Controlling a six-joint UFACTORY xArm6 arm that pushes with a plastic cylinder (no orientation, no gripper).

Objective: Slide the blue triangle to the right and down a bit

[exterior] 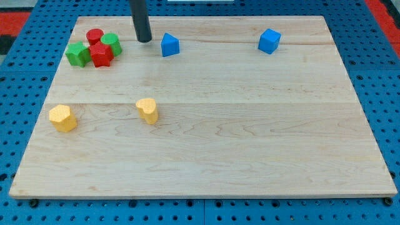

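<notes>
**Tip parked just left of the blue triangle**

My tip (144, 40) has no fingers to spread or press together; it is a plain dark rod end resting on the board and holding nothing. It stands just to the view's left of the blue triangle (170, 45), with a narrow strip of bare wood between them, so they look apart, though the angle makes that gap hard to judge.

The blue triangle sits near the view's top edge, left of centre, on a pale wooden board (237, 125) that lies on a blue pegboard surface (381, 94).

Further left of the tip is a tight cluster: a red cylinder (94, 35), a green cylinder (111, 43), a red star-like block (100, 55) and a green block (77, 54), all touching or nearly so. A blue cube (269, 40) lies well to the right along the top. Two yellow blocks lie lower down: a yellow heart (148, 110) left of centre, and a yellow block (63, 117) near the left edge.
</notes>
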